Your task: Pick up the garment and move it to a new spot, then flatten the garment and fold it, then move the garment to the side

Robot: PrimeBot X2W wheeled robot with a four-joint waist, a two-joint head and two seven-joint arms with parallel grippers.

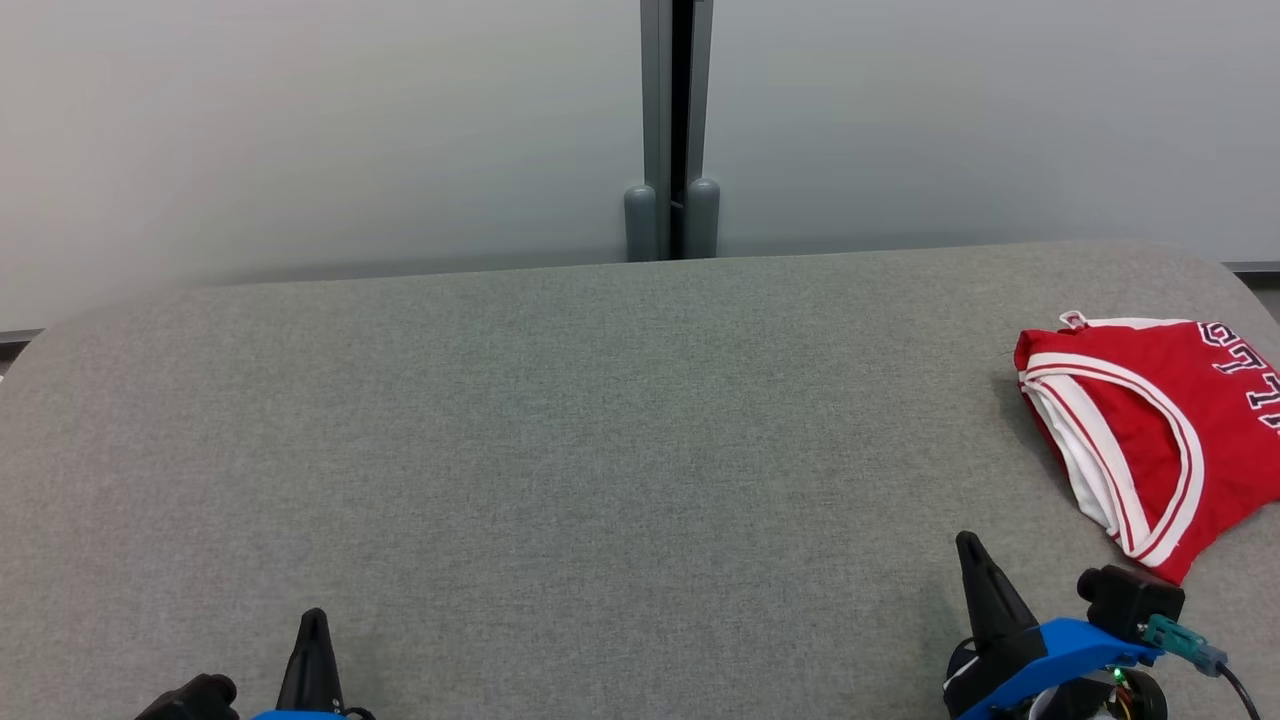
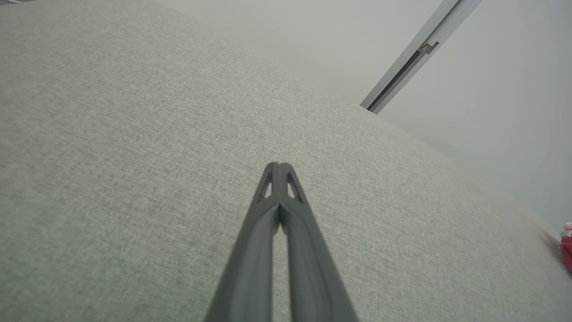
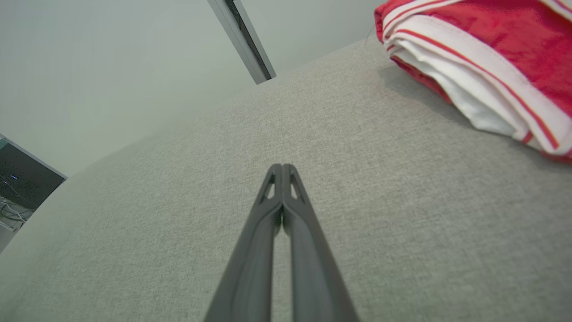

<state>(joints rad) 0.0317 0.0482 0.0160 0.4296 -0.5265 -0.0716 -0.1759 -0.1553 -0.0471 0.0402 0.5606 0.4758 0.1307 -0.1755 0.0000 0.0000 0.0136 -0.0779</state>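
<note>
Garment (image 1: 1150,420): red w/ white trim, lying in layers on grey fabric surface (image 1: 560,430), at 3 o'clock in head view. Its right part is cut off by the frame edge.
Lettering: dark w/ white outline, at garment's 2 o'clock. Cropped, can't read it.
L gripper (image 1: 314,625): 7 o'clock in head view, body cut off by bottom edge. L wrist view shows the fingers pressed together, nothing between them, tips over bare fabric.
R gripper (image 1: 970,545): 5 o'clock in head view, near the garment's lower corner but apart from it. R wrist view shows the fingers pressed together, holding nothing.
R wrist view: garment at 1–2 o'clock, cropped top & right, white inner layer showing at its edge.
L wrist view: blurred red sliver at 4 o'clock edge.
Background: pale wall, grey post (image 1: 675,120) at 12 o'clock.
</note>
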